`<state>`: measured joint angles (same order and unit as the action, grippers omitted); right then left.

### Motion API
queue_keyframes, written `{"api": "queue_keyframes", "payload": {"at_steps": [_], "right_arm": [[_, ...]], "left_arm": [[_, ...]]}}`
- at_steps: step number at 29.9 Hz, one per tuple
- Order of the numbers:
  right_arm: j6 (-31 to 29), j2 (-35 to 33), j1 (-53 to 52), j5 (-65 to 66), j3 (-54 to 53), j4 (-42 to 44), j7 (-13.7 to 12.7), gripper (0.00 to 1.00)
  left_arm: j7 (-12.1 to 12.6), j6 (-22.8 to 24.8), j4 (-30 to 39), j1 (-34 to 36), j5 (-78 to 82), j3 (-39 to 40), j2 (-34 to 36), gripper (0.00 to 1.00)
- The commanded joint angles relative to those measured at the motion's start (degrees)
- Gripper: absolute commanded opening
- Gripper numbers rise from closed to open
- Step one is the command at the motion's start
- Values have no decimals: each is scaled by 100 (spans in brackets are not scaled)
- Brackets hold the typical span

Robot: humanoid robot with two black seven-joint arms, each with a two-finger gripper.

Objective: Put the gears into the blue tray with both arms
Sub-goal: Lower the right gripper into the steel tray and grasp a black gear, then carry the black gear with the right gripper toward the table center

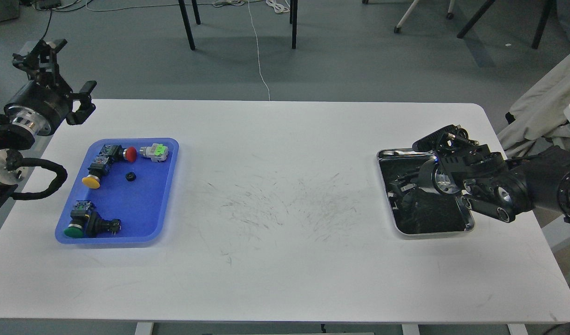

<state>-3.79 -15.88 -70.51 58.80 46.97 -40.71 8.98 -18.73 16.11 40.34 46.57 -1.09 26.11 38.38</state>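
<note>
Left gripper (61,74) raised off table's far-left corner, beyond blue tray (166,195), fingers spread, holding nothing. Right gripper (403,188) dipped into steel tray (466,223), dark against dark bottom; finger state unreadable. One gear (130,177) lies inside blue tray, mid-floor, between red-capped switch (122,152) and green-capped switch (87,224).

Two trays on a scuffed white table (275,260), one black robot arm at each end.

One small black toothed gear (130,177) lies inside the shallow blue plastic tray (166,195), among push-button switches capped red (131,154), yellow (91,181) and green (74,231). Left gripper (64,79) hovers beyond that tray's far-left corner, fingers spread. Right gripper (401,186) reaches into the shiny steel tray (434,230), fingers indistinct.
</note>
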Motion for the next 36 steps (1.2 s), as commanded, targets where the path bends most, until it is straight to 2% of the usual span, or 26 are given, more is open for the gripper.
{"api": "queue_keyframes", "payload": {"at_steps": [1, 6, 20, 26, 36], "right_arm": [[1, 14, -15, -9, -12, 28, -1, 9], [1, 23, -130, -17, -65, 28, -1, 2], [9, -30, -779, -53, -504, 46, 43, 1], [88, 67, -982, -35, -1347, 46, 43, 1], [668, 866, -1009, -35, -1937, 160, 43, 1]], "left_arm": [[1, -3, 0, 1, 4, -1, -15, 98], [18, -3, 0, 1, 4, -1, -6, 98], [36, -3, 0, 10, 13, -27, 55, 98], [53, 49, 18, 28, -5, -1, 99, 98], [53, 67, 53, 19, -5, -1, 345, 98]]}}
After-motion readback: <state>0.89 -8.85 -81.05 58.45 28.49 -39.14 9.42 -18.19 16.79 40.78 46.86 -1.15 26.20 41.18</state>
